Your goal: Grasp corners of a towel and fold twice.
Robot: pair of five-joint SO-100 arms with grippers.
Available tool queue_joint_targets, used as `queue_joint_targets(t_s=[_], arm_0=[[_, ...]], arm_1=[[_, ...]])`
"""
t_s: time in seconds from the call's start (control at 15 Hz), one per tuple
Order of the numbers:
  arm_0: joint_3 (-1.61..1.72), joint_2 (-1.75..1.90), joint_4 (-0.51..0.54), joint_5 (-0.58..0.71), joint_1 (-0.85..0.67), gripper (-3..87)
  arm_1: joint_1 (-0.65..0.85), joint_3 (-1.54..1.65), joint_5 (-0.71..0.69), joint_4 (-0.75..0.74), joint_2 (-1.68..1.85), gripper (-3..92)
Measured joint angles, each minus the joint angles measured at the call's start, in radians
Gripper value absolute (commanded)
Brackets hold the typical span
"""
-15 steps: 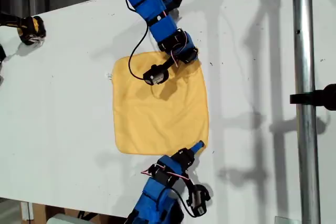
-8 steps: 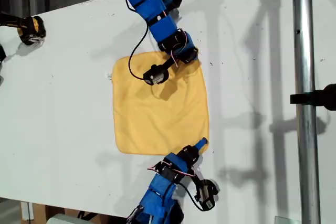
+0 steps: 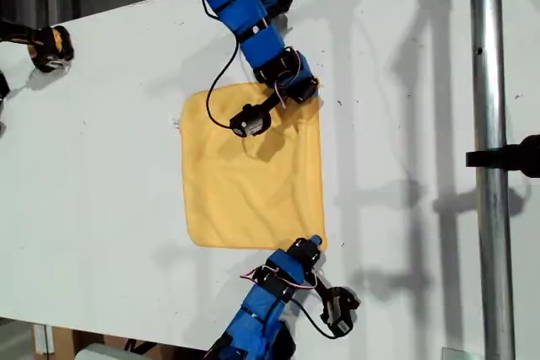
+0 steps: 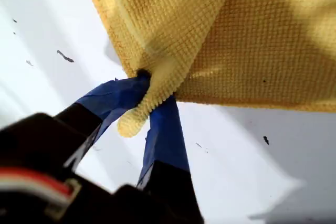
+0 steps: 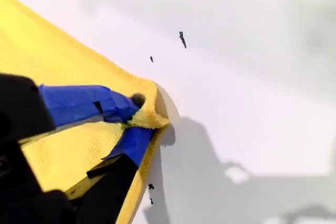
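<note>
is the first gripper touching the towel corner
Touching: the first wrist view shows my first gripper pinching the towel corner between its blue fingers.

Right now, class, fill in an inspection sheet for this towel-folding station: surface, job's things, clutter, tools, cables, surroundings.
Surface: white table, a few dark specks.
Job's things: yellow towel lying flat; its two corners toward the exterior view's right pinched.
Clutter: black-and-yellow object at the exterior view's left edge.
Tools: my first gripper shut on a corner; my second gripper shut on another.
Cables: black cable looping over the towel.
Surroundings: metal pole at the exterior view's right.
</note>
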Motion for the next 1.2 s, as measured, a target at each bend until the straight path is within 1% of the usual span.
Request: queue_joint_targets(t_s=[0.2,0.33,0.53,0.73,0.87,1.0,1.13,1.2], arm_0=[[0.006,0.032,-0.003,0.012,-0.002,-1.0],[-0.023,0.08,0.061,0.057,0.0,-1.0],[-0.087,0.193,0.153,0.147,0.002,-1.0],[-0.095,0.313,0.175,0.215,0.021,-1.0],[-0.095,0.376,0.175,0.218,0.066,-1.0],[-0.095,0.397,0.175,0.19,0.109,-1.0],[-0.095,0.431,0.183,0.167,0.117,-1.0],[-0.095,0.457,0.202,0.166,0.114,-1.0]], arm_1=[[0.002,-0.035,0.0,0.04,-0.002,-0.2],[-0.011,-0.095,0.0,0.103,-0.002,-0.2],[-0.043,-0.267,-0.014,0.25,-0.002,-0.2],[-0.101,-0.428,-0.015,0.37,-0.011,-0.2],[-0.16,-0.552,-0.017,0.436,-0.055,-0.2],[-0.199,-0.624,-0.018,0.466,-0.078,-0.2],[-0.195,-0.644,-0.018,0.474,-0.078,-0.2],[-0.179,-0.644,-0.018,0.488,-0.078,-0.2]])
